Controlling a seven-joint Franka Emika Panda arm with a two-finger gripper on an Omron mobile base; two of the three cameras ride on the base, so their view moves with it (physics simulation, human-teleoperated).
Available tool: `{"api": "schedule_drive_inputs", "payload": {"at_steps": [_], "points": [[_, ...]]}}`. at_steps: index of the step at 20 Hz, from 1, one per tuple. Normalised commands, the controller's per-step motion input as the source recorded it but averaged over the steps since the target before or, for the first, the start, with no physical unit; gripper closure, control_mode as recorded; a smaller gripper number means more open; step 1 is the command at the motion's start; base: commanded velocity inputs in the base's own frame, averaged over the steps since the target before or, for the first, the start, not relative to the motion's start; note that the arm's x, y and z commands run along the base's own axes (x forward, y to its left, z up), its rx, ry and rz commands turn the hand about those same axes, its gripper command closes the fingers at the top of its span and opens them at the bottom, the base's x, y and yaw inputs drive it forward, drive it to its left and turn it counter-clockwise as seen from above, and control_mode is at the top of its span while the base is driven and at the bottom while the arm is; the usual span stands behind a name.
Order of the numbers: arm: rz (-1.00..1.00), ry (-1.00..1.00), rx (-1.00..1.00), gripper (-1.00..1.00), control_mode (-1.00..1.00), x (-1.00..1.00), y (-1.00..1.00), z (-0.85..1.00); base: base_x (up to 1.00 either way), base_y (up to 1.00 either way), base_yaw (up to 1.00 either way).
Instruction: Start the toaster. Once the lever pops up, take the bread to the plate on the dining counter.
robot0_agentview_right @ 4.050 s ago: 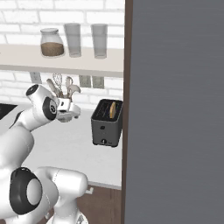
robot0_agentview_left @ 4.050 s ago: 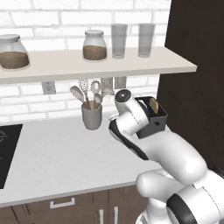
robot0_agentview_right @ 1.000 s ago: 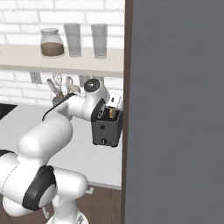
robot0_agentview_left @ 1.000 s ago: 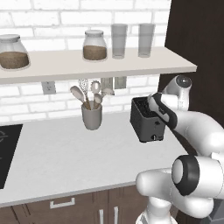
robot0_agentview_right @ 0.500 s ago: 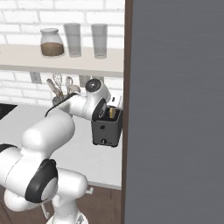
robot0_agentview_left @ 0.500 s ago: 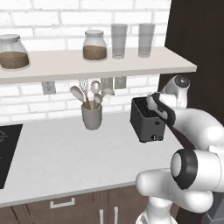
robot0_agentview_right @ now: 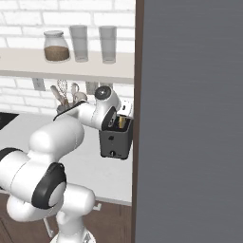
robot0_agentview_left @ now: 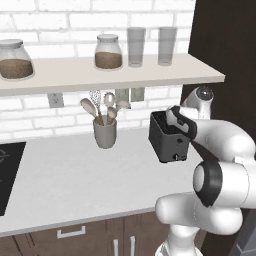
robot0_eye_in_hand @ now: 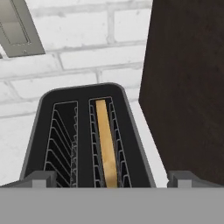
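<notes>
While the pincer [robot0_eye_in_hand: 107,177] hangs over the toaster [robot0_agentview_left: 169,137] with its jaws spread wide and nothing between them, the bread [robot0_eye_in_hand: 106,144] stands on edge in the right-hand slot, seen from the hand camera; the left slot at nine o'clock of it holds only wire guides. The toaster sits on the white counter [robot0_agentview_left: 70,180] against the brick wall, with a dark cabinet panel [robot0_eye_in_hand: 188,83] at three o'clock of it. A grey cup of utensils [robot0_agentview_left: 104,127] stands at nine o'clock of the toaster, well apart. A shelf [robot0_agentview_left: 100,75] above carries jars and glasses.
</notes>
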Motion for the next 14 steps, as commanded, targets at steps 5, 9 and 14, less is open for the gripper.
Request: {"api": "schedule_drive_inputs", "payload": {"at_steps": [5, 9, 14], "points": [[0.0, 0.0, 0.0, -1.0, -1.0, 0.04, 0.0, -0.11, 0.0, 0.0, 0.0], [0.0, 0.0, 0.0, -1.0, -1.0, 0.09, 0.0, -0.06, 0.0, 0.0, 0.0], [0.0, 0.0, 0.0, -1.0, -1.0, 0.11, 0.0, -0.08, 0.0, 0.0, 0.0]]}}
